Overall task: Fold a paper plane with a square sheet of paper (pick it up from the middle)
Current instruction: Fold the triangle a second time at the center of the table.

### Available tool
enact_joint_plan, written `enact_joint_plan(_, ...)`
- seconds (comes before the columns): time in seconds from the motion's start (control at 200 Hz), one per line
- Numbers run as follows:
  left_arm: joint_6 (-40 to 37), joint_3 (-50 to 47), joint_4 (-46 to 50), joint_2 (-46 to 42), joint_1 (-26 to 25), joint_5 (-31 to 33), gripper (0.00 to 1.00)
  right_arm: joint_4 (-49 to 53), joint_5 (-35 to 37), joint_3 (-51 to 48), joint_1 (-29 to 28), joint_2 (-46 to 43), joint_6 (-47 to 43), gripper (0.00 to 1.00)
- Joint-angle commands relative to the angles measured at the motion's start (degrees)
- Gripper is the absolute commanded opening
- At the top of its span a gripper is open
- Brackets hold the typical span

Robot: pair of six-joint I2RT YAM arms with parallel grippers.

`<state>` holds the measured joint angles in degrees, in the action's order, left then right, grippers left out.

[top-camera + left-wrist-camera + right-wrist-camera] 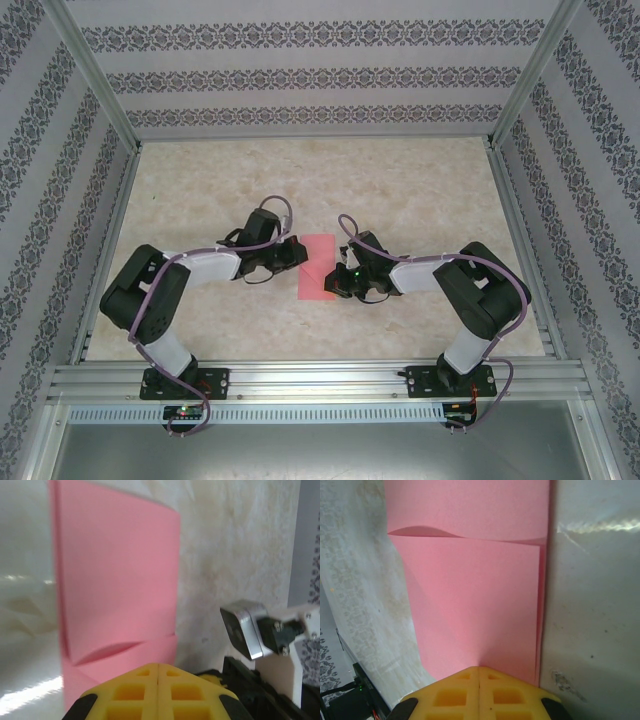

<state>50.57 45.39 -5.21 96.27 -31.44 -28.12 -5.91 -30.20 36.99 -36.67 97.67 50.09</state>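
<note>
At the middle of the table (pixel 420 190), seen from above, we find the sheet of paper (pixel 318 262) lying flat as a pink upright rectangle, folded over on itself. We see the left gripper (pixel 297 252) at its left edge, near the far end, and the right gripper (pixel 338 283) at its right edge, near the near end. Both arms bend inward from their bases on the aluminium rail (pixel 320 380), and purple cables (pixel 285 212) loop over each wrist. Patterned walls (pixel 300 80) close the table on three sides. Nothing else lies on the marbled surface around the paper.

From the left wrist, we see the left gripper (pixel 158 666) clenched, its yellow fingers pressed together along one seam, and no paper shows between them. The tips sit at the near edge of the sheet of paper (pixel 117 575), whose upper layer bows up a little along a curved edge just ahead of them. Beyond the sheet, to the right, stands the silver camera block (pixel 243 629) of the other wrist, over the pale table (pixel 235 550).

From the right wrist, we see the right gripper (pixel 479 668) likewise clenched, tips on the near edge of the sheet of paper (pixel 475 600). We cannot tell whether they press it or merely touch. The top layer lifts slightly at the far end. A dark part with a small green light (pixel 356 685) sits low on the left.
</note>
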Motion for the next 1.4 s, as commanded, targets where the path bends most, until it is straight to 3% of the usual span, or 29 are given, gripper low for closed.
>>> enact_joint_plan(0.0, 3.04, -0.48, -5.20, 2.10, -2.26, -1.50, 0.06, 8.37, 5.48, -2.58, -0.70, 3.84, 0.47, 0.00)
enact_joint_plan(0.17, 3.84, -0.34, -6.29, 4.72, -5.40, -0.53, 0.06, 8.38, 5.34, -2.45, -0.80, 4.00, 0.45, 0.00)
enact_joint_plan(0.395, 4.21, -2.25, -8.41, 8.12, -5.67, 0.65, 0.05, 8.68, 5.32, -1.97, -0.95, 4.28, 0.28, 0.00)
enact_joint_plan(0.649, 1.25, -2.61, -3.04, 6.68, -5.31, 7.62, 0.04, 9.24, 5.55, -1.92, -0.99, 4.44, 0.09, 0.00)
enact_joint_plan(0.959, -0.49, -1.41, -0.18, 4.18, -0.98, 8.53, 0.04, 9.70, 5.59, -2.10, -0.97, 4.29, -0.27, 0.00)
enact_joint_plan(1.394, -2.42, -0.68, -1.28, 3.41, 5.93, 2.98, 0.07, 9.70, 5.19, -1.50, -0.96, 4.24, -0.26, 0.00)
